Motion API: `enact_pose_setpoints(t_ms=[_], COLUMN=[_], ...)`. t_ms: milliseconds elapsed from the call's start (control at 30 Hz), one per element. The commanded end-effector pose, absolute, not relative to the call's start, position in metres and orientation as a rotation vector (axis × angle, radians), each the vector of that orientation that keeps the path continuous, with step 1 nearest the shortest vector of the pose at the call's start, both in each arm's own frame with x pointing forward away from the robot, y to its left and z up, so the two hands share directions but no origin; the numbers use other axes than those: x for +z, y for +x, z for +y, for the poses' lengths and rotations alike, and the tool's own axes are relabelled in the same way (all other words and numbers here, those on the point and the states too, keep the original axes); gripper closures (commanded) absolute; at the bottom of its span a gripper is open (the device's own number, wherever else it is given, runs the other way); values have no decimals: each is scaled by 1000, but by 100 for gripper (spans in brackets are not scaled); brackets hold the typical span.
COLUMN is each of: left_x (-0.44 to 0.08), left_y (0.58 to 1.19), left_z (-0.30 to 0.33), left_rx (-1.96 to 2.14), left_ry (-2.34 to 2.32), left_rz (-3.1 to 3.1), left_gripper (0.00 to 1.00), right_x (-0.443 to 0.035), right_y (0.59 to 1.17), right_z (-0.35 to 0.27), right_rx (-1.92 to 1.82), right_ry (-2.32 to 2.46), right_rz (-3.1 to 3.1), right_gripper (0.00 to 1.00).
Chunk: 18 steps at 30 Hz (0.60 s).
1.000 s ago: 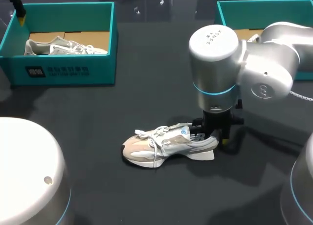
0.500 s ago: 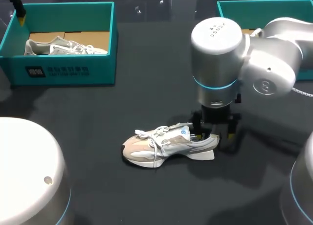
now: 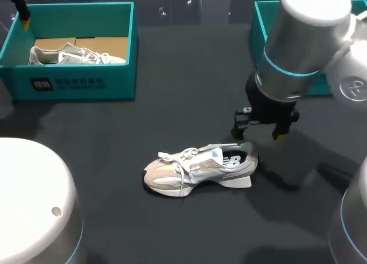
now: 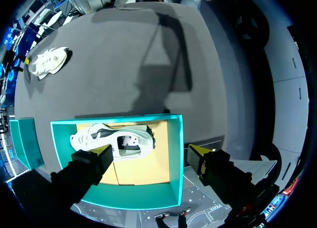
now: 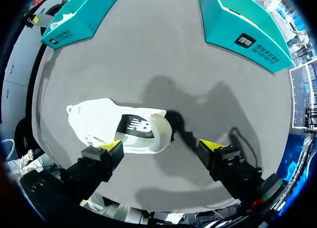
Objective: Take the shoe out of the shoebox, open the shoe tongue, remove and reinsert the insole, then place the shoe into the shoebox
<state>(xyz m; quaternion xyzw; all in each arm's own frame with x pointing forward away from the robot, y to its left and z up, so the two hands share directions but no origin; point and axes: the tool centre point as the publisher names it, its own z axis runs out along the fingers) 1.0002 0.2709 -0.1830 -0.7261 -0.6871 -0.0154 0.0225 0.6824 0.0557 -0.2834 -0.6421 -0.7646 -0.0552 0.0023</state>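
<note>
Right gripper (image 3: 259,139), fingers apart, hangs above white-and-beige mesh sneaker (image 3: 189,171); recommend descending squarely astride its heel. Left gripper (image 4: 149,151) likewise apart, empty

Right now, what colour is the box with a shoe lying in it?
The box is teal, with a tan cardboard floor; the head view shows it best.

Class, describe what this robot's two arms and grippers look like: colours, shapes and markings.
Both arms are glossy silver-white, built of thick rounded cylinders with light blue rings at the joints. The right arm carries a round emblem, the left arm a small round dot. The left gripper and right gripper are black and blocky, with yellow tips.
</note>
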Motion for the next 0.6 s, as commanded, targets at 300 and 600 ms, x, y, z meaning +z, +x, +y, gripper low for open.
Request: enact_pose_setpoints(t_ms=[300, 600], left_x=[-183, -183], left_y=[1000, 1000], left_z=[271, 271], left_rx=[-51, -51], left_ry=[-2250, -2250], left_rz=[-2128, -2128], left_gripper=[0, 0], right_x=[-272, -279], right_y=[673, 676], right_z=[12, -23], right_rx=[-1073, -1460], right_ry=[-1219, -561], right_rz=[-2440, -2330], right_gripper=[0, 0])
